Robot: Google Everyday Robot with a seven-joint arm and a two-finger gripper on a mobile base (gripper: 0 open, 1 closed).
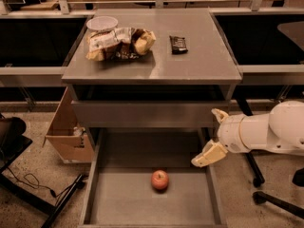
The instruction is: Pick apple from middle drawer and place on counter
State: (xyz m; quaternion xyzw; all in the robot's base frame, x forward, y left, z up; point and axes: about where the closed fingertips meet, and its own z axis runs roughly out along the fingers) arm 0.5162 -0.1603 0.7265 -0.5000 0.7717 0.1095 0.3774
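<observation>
- The apple (pixel 160 179) sits on the flat floor of the middle drawer (pixel 118 201), which is pulled right out below the top drawer. It is roughly centred between the side walls, touching neither, with nothing else in the tray beside it.
- From where I stand, the end effector (pixel 214 134) hangs at the drawer's right-hand edge, above the side wall. It is off to the right of the apple, higher than it, and clear of it.
- Its two tan fingers are spread wide, one (pixel 219 114) up by the closed drawer front (pixel 142 114) and the other (pixel 209 154) angled down over the tray. There is nothing between them.
- The white arm (pixel 266 132) comes in from the right, level with the gap under that closed front.
- Up on the grey bench (pixel 204 63) a heap of snack bags (pixel 118 44) lies at the back left, with a white bowl (pixel 101 23) just behind it.
- A small dark wrapped bar (pixel 178 43) lies apart from the bags, towards the right.
- On the floor to the left of the cabinet, an open cardboard box (pixel 66 134) stands against its side.
</observation>
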